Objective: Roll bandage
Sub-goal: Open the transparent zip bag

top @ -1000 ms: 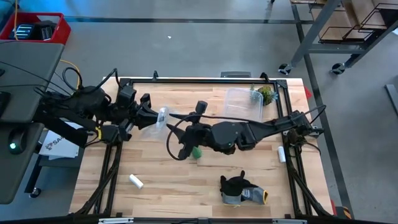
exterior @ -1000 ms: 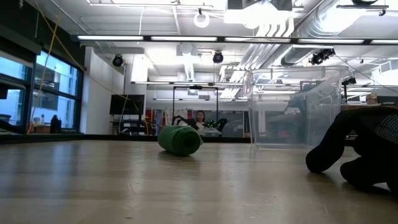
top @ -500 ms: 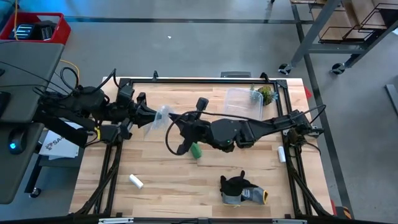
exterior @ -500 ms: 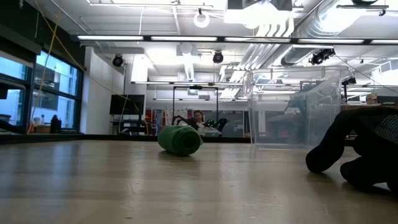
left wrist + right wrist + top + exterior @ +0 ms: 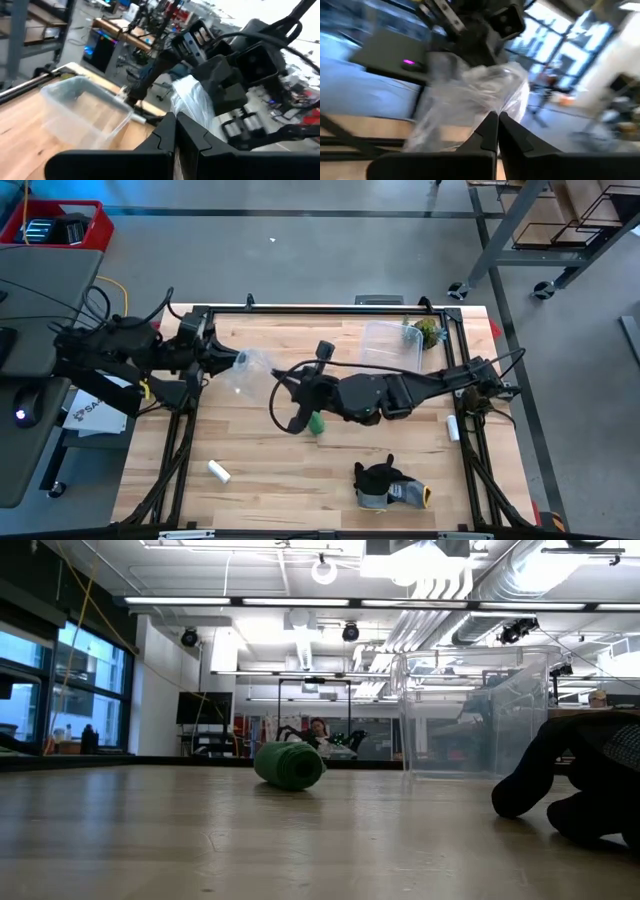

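The bandage (image 5: 316,423) is a compact green roll lying on its side on the wooden table (image 5: 260,450), just under my right arm; the low view shows the bandage (image 5: 290,766) too. No gripper touches it. Above the table's left half, a clear plastic bag (image 5: 255,365) hangs between my two grippers. My left gripper (image 5: 232,360) is shut on the bag's left end. My right gripper (image 5: 277,380) is shut on its right end. Both grippers point level, toward each other. My left gripper (image 5: 175,120) pinches the bag's crumpled near end (image 5: 186,102) between its two fingers, coming level from the table's left side. The bag is lifted clear of the table. My right gripper (image 5: 496,120) pinches the bag's other end (image 5: 496,102) at its fingertips, coming level from the table's right. The film (image 5: 475,95) spreads out from the fingers toward the left gripper.
A clear plastic box (image 5: 390,345) stands at the far middle, with a small green plant (image 5: 428,332) beside it. A dark grey glove (image 5: 385,485) lies at the near right. White cylinders lie at the near left (image 5: 219,471) and by the right edge (image 5: 452,427).
My left gripper has drawn back toward the table's left edge with the bag's end. The bag, earlier a compact white bunch, is now spread out between the two grippers. The bandage has not moved.
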### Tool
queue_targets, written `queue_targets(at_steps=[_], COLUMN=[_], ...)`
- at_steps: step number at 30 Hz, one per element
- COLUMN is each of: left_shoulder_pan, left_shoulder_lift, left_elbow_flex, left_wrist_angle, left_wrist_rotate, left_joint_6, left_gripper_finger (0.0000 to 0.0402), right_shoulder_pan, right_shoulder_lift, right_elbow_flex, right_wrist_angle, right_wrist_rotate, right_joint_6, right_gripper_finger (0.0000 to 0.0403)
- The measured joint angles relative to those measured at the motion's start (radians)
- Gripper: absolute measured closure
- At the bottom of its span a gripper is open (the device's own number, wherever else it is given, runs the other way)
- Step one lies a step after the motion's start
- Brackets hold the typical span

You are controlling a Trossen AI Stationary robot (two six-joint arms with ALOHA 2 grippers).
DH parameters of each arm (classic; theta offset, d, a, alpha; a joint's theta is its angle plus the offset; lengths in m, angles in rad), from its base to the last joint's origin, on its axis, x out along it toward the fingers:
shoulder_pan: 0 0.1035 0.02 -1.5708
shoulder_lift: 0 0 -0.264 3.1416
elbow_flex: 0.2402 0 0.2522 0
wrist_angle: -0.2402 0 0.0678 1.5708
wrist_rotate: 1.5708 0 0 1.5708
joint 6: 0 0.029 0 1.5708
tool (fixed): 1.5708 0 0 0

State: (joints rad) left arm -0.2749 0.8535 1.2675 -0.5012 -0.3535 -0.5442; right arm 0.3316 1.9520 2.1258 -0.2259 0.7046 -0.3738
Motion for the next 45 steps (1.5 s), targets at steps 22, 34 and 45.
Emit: queue_targets(at_steps=[22, 34, 45], left_shoulder_pan=[-0.062, -0.141, -0.159], left_shoulder_lift=[0.034, 0.08, 0.126], left_elbow_flex=[0.0, 0.0, 0.0], left_wrist_angle=[0.015, 0.056, 0.066], left_wrist_rotate=[-0.055, -0.206, -0.213], left_joint_6=[0.375, 0.709, 0.749], left_gripper_finger=[0.0401, 0.0401, 0.0401], right_shoulder_pan=[-0.047, -0.019, -0.066], right_shoulder_lift=[-0.01, -0.022, -0.022], right_elbow_flex=[0.001, 0.001, 0.001], right_wrist_angle=[-0.012, -0.041, -0.092], right_wrist_rotate=[-0.209, 0.017, -0.072], right_joint_6=[0.168, 0.059, 0.179], right_gripper_finger=[0.0346, 0.0203, 0.0272])
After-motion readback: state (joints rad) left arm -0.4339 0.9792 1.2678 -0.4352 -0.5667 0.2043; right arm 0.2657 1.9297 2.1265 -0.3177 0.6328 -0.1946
